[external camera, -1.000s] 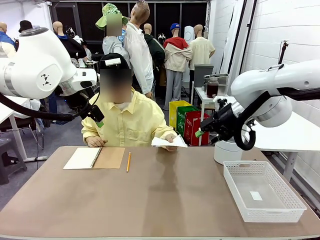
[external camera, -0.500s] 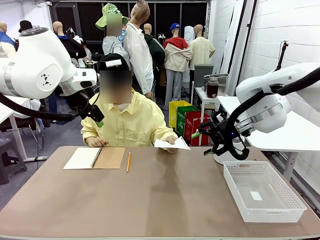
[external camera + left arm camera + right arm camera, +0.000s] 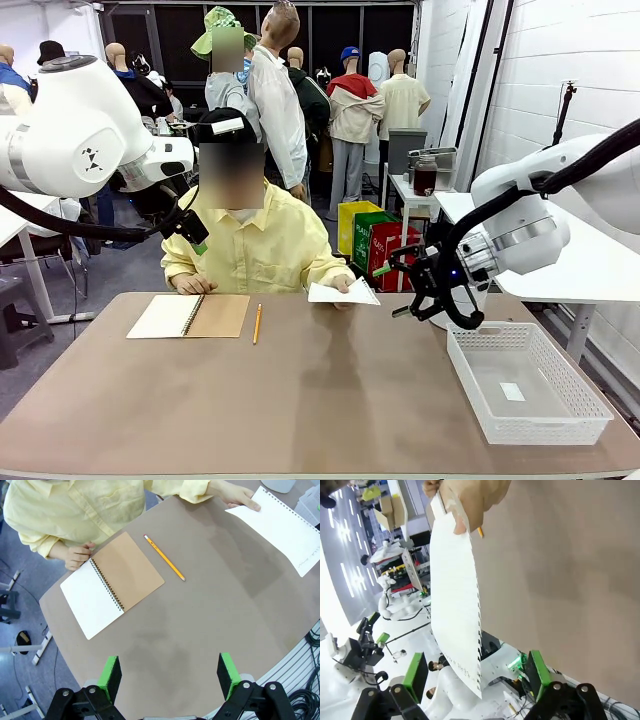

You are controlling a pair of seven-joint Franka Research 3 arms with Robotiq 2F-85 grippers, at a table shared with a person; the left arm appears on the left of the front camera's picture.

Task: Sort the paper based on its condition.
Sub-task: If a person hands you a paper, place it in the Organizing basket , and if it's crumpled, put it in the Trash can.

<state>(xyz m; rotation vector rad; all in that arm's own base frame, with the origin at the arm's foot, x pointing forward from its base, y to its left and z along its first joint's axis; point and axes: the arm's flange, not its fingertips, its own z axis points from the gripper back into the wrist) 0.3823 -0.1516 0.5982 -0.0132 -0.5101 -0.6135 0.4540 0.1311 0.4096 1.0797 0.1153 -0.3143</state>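
A person at the far side holds out one sheet of paper (image 3: 341, 292) just above the table edge, pinched in a hand (image 3: 454, 500). The sheet (image 3: 456, 605) is flat, with a perforated edge, and its free end points between my right fingers. My right gripper (image 3: 392, 290) hangs open just right of the sheet, green pads (image 3: 414, 674) wide apart, touching nothing. High at the left, near the person's shoulder, my left gripper (image 3: 196, 238) is open and empty (image 3: 169, 677). From up there the same paper (image 3: 280, 522) shows at the table's far corner.
An open spiral notebook with a tan cover (image 3: 190, 316) lies at the far left with a yellow pencil (image 3: 257, 323) beside it. A white mesh basket (image 3: 470, 360) stands at the right with a small white slip inside. The person's other hand (image 3: 77, 557) rests by the notebook.
My right gripper has swung down and left, closing in on the held-out paper. The person has lowered the sheet slightly. The left arm has not moved.
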